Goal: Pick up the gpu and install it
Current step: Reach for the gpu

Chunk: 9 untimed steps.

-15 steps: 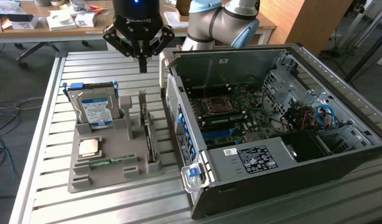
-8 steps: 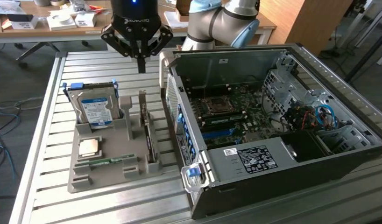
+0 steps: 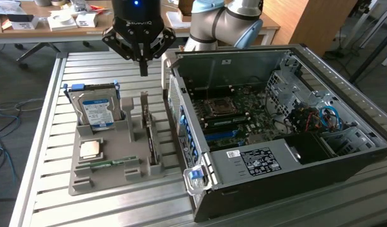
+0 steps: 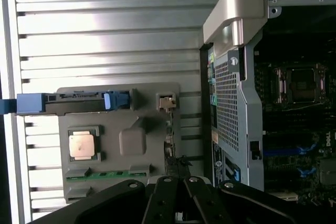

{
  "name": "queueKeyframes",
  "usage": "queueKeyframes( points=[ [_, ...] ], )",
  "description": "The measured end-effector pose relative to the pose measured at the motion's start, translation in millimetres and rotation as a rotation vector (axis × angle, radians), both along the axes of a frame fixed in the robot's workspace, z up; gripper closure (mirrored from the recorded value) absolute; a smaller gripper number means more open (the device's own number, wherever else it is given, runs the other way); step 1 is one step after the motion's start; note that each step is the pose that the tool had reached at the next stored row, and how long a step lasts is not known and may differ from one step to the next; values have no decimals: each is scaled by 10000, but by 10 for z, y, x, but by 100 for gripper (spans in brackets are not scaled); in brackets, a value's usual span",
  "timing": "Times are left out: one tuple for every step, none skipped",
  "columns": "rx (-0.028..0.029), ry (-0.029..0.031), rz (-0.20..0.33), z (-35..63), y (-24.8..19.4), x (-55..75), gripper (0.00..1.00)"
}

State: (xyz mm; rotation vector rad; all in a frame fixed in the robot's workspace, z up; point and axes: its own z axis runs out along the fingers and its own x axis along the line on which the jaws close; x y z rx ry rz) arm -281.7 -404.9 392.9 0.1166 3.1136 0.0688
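At the exterior view's left, a hard drive (image 3: pixel 95 109) stands in a gray tray (image 3: pixel 108 179) on the tabletop (image 3: pixel 48 142). Beside it the gpu (image 3: pixel 150 137) stands on edge in a tray slot. The gripper (image 3: pixel 143 71) hangs above the gpu's far end, pointing straight down, its fingers pressed together and empty. An open computer case (image 3: pixel 276 142) sits to the right.

Slatted metal table (image 3: pixel 118 208): grey parts tray (image 3: pixel 111 177) beside open computer case (image 3: pixel 307 184).

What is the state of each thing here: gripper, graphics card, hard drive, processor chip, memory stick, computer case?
Gripper: shut, empty, above the tray.
Graphics card: on edge in its tray slot, not picked up.
Hard drive: upright in the tray.
Processor chip: flat in its recess.
Memory stick: sitting in its tray slot.
Computer case: on its side, open.
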Motion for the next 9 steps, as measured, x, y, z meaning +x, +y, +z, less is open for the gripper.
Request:
queueKeyframes(
  points=[
    [0,0,0,0,-19,0,89],
    [0,0,0,0,-38,0,89],
    [0,0,0,0,-57,0,89],
    [0,0,1,0,-76,0,89],
    [1,0,1,0,-96,0,89],
    [0,0,1,0,-118,0,89],
    [0,-1,0,0,-139,0,89],
    [1,0,0,0,-160,-1,89],
    [0,0,0,0,-182,0,89]
  ],
)
